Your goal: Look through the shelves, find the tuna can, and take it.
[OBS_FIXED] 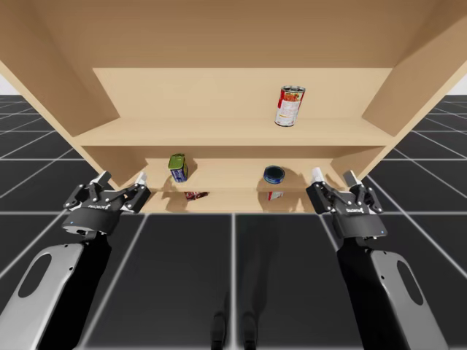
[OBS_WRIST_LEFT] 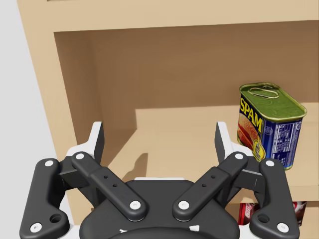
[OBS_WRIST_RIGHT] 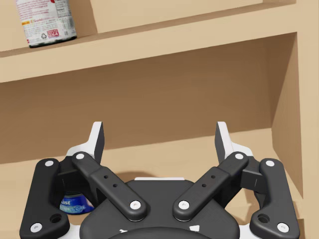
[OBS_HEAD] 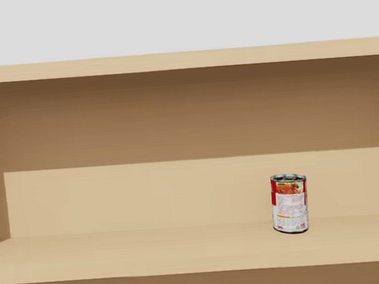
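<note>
A low round blue can [OBS_FIXED: 274,174] sits on the middle shelf, right of centre. In the right wrist view this blue can [OBS_WRIST_RIGHT: 75,203] peeks out from behind my gripper's body, mostly hidden. My right gripper [OBS_FIXED: 333,175] [OBS_WRIST_RIGHT: 159,142] hangs open before the shelf's right end, holding nothing. My left gripper [OBS_FIXED: 122,179] [OBS_WRIST_LEFT: 159,142] hangs open before the left end, also holding nothing. A rectangular green-topped blue can [OBS_FIXED: 177,167] [OBS_WRIST_LEFT: 269,124] stands on the middle shelf, ahead and to the right of my left gripper.
A tall red-and-white can [OBS_FIXED: 290,106] [OBS_HEAD: 289,203] [OBS_WRIST_RIGHT: 45,22] stands on the upper shelf [OBS_FIXED: 219,131]. Small red items [OBS_FIXED: 195,195] [OBS_WRIST_LEFT: 249,211] lie on the lowest shelf. Wooden side walls [OBS_FIXED: 44,80] close the shelf unit left and right.
</note>
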`<action>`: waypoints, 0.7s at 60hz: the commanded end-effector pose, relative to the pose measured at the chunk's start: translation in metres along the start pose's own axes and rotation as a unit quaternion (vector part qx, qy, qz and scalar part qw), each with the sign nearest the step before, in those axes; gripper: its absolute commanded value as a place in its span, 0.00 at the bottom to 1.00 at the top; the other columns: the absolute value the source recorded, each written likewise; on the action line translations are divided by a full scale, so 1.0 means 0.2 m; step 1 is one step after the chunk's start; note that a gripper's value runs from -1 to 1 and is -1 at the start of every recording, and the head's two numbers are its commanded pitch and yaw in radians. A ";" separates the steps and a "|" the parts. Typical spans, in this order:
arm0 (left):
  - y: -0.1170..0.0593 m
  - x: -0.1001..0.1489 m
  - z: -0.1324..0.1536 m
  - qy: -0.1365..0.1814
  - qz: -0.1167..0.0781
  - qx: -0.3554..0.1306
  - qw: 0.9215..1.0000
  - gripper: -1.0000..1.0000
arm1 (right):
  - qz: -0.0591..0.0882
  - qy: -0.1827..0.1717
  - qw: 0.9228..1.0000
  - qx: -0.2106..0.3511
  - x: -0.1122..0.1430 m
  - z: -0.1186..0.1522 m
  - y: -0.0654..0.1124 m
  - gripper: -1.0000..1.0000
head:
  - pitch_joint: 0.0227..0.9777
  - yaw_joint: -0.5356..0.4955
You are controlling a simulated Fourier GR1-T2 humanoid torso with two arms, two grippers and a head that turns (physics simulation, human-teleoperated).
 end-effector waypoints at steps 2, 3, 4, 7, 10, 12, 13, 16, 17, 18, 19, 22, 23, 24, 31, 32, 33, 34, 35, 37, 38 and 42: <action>0.00 0.00 0.00 0.000 -0.001 0.000 1.000 0.00 | 0.000 0.001 1.000 -0.007 0.00 0.01 0.01 0.00 | 0.04 0.54; 0.00 0.00 0.00 0.000 -0.001 0.000 1.000 0.00 | 0.000 0.001 1.000 -0.006 0.00 0.01 0.01 0.00 | 0.05 0.54; 0.00 0.00 0.00 0.000 -0.001 0.000 1.000 0.00 | 0.001 0.001 1.000 -0.006 0.00 0.01 0.01 0.00 | 0.05 0.54; 0.00 0.00 0.00 0.000 -0.001 0.000 1.000 0.00 | 0.002 0.003 1.000 -0.010 0.00 0.00 0.01 0.00 | 0.06 0.54; 0.00 0.00 0.00 0.000 -0.001 0.000 1.000 0.00 | 0.003 0.004 1.000 -0.009 0.00 0.00 0.01 0.00 | 0.08 0.54; 0.00 0.00 0.00 0.000 -0.001 0.000 1.000 0.00 | 0.002 0.005 1.000 -0.010 0.01 0.00 0.01 0.00 | 0.10 0.54; 0.00 0.00 0.00 0.001 -0.001 0.000 1.000 0.00 | 0.003 0.006 1.000 -0.011 0.01 0.00 0.01 0.00 | 0.12 0.54; 0.00 0.00 0.00 0.001 -0.002 0.000 1.000 0.00 | 0.004 0.006 1.000 -0.012 0.01 0.00 0.01 0.00 | 0.15 0.54; 0.00 0.00 0.00 0.001 -0.002 0.000 1.000 0.00 | 0.005 0.006 1.000 -0.012 0.01 0.00 0.01 0.00 | 0.18 0.53; 0.00 0.00 0.00 0.001 -0.003 0.000 1.000 0.00 | 0.005 0.006 1.000 -0.012 0.01 0.00 0.01 0.00 | 0.19 0.53; 0.00 0.00 0.00 0.001 -0.003 0.000 1.000 0.00 | 0.005 0.006 1.000 -0.012 0.01 0.00 0.01 0.00 | 0.20 0.53; 0.00 -0.01 0.00 0.001 -0.004 0.000 1.000 0.00 | 0.006 0.006 1.000 -0.012 0.01 0.00 0.01 0.00 | 0.25 0.53; 0.00 -0.01 0.00 0.001 -0.006 0.000 1.000 0.00 | 0.007 0.006 1.000 -0.013 0.01 0.00 0.01 0.00 | 0.28 0.53; 0.00 -0.01 0.00 0.001 -0.006 0.000 1.000 0.00 | 0.006 0.006 1.000 -0.013 0.01 0.00 0.01 0.00 | 0.29 0.53; 0.00 -0.01 -0.01 0.002 -0.010 0.000 1.000 0.00 | 0.008 0.007 1.000 -0.012 0.01 0.00 0.01 0.00 | 0.41 0.51; 0.00 -0.01 -0.01 0.001 -0.011 0.000 1.000 0.00 | 0.008 0.007 1.000 -0.012 0.00 0.00 0.01 0.00 | 0.42 0.50; 0.00 -0.01 -0.01 0.002 -0.011 0.000 1.000 0.00 | 0.008 0.007 1.000 -0.012 0.00 0.00 0.01 0.00 | 0.45 0.49; 0.00 -0.01 -0.01 0.002 -0.011 0.000 1.000 0.00 | 0.008 0.007 1.000 -0.012 0.00 0.00 0.01 0.00 | 0.45 0.48; 0.00 -0.01 -0.01 0.002 -0.011 -0.001 1.000 0.00 | 0.008 0.007 1.000 -0.012 0.00 0.00 0.01 0.00 | 0.46 0.48; -0.01 -0.01 -0.01 0.002 -0.012 -0.002 1.000 0.00 | 0.009 0.007 1.000 -0.012 0.00 0.00 0.01 0.00 | 0.50 0.46; -0.01 -0.01 -0.01 0.002 -0.012 -0.002 1.000 0.00 | 0.009 0.007 1.000 -0.012 0.00 0.00 0.01 0.00 | 0.50 0.46; -0.01 -0.01 -0.01 0.002 -0.014 -0.005 1.000 0.00 | 0.010 0.008 1.000 -0.011 0.00 0.00 0.01 0.00 | 0.55 0.39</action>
